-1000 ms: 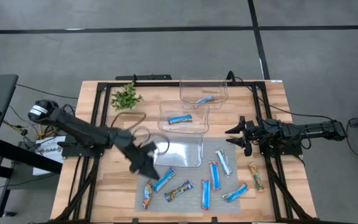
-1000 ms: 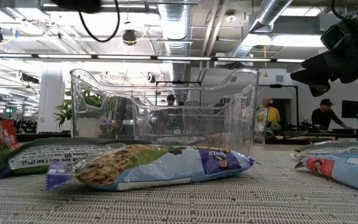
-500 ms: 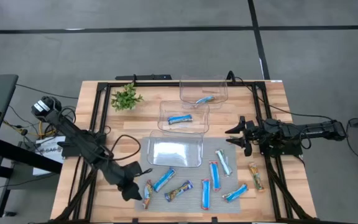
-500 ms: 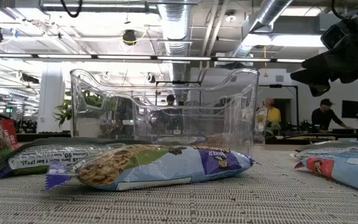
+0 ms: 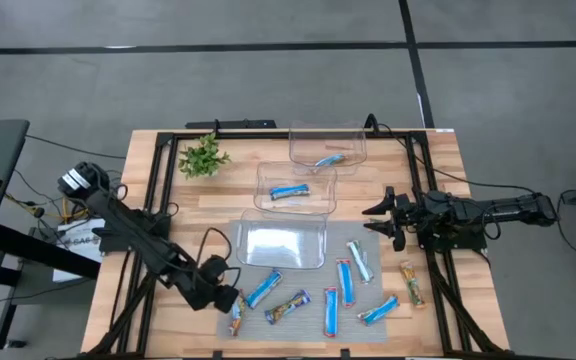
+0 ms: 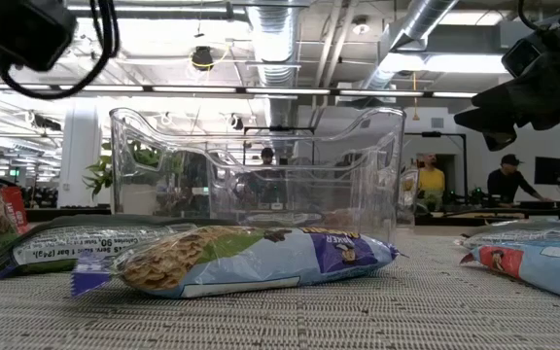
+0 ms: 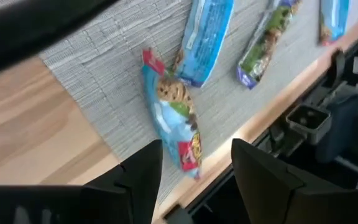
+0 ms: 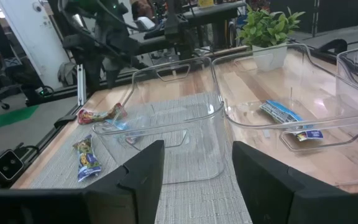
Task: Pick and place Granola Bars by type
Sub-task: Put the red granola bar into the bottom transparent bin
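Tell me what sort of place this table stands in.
Probably a robotics lab in an open-plan office or industrial hall. The low view shows bare silver ceiling ducts and people at desks behind the clear plastic bin; from above, a black metal frame edges the wooden table.

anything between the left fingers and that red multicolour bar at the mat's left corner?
Nothing. In the left wrist view the red multicolour bar lies just beyond the open left gripper, with only bare grey mat between them.
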Controlling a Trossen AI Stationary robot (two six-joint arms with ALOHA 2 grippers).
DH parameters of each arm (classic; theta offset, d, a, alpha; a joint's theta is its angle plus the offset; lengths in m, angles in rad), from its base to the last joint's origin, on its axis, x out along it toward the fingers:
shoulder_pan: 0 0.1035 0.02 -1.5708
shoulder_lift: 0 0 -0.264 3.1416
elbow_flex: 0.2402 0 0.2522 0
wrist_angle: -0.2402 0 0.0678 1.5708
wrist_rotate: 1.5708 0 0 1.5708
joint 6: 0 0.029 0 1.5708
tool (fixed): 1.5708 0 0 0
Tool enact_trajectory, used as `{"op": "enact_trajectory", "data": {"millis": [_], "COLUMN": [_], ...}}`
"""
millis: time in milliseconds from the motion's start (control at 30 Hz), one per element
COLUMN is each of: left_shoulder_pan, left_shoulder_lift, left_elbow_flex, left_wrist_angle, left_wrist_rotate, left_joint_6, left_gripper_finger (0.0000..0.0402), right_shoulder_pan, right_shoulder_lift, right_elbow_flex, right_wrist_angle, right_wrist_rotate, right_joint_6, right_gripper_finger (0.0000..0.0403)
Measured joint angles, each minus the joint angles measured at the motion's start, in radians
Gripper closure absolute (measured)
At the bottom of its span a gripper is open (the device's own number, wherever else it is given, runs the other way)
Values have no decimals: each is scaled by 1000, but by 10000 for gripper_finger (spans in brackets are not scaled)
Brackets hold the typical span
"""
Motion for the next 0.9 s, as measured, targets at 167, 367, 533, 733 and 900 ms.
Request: {"op": "enact_trajectory", "data": {"millis": [167,367,533,733,900], "left_shoulder_pan": [1,4,16,23,34], "left_shoulder_lift": [69,204,285,337,340], "left_elbow_flex": [1,80,135,174,175], "left_wrist_angle": [74,68,14,-25,-35], "left_wrist_rotate": [1,16,62,72,69], "left_joint_6": [-50,-72,-75,-75,-73], "left_gripper_finger": [217,217,217,217,217], "right_shoulder_pan": [0,0,0,0,0], "right_shoulder_lift": [0,0,0,0,0], "right_elbow_flex": [0,0,0,0,0], "right_wrist_angle": [0,0,0,0,0], "right_wrist_rotate": [0,0,0,0,0], "right_joint_6": [0,0,0,0,0], "right_gripper_finger": [219,219,219,219,219]}}
